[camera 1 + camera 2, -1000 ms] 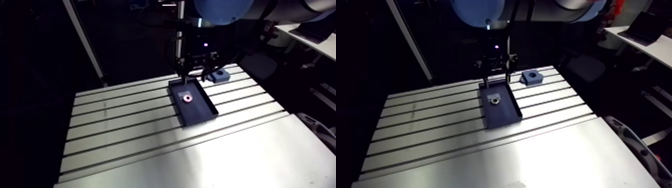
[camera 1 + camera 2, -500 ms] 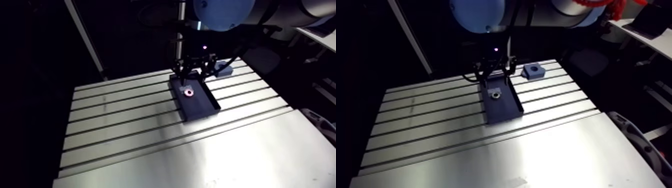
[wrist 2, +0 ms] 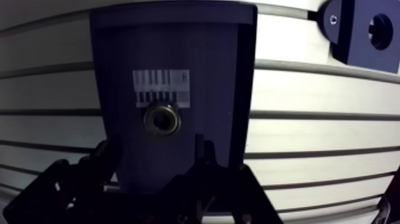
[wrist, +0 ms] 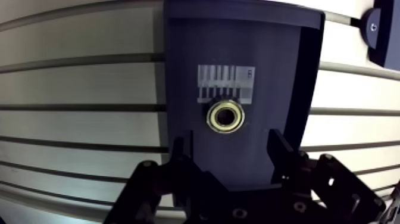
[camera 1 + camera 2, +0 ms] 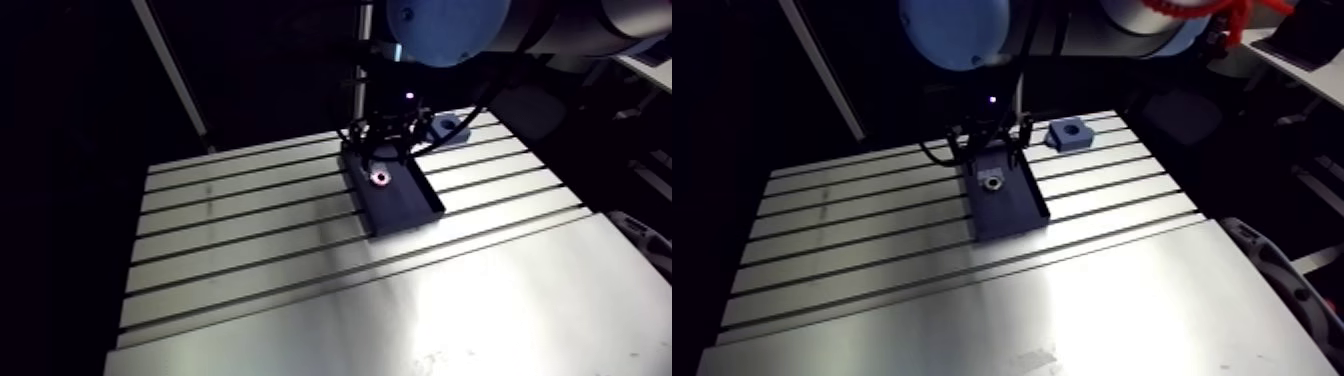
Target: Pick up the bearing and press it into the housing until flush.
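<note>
Gripper poised over the bearing, nothing grasped yet

In the wrist view the gripper [image 4: 230,149] has its two fingers spread wide with nothing between them. The bearing [image 4: 225,117] lies flat on the floor of the dark tray [image 4: 178,59], just ahead of the gap between the fingers and touching the gripper-side edge of a striped label [image 4: 226,83]. The blue housing [image 3: 356,53] sits on the slotted table [image 4: 77,83] near the tray's far corner, its bore empty. The task looks barely begun: the grasp, the lift, the carry and the press to flush are all left
</note>
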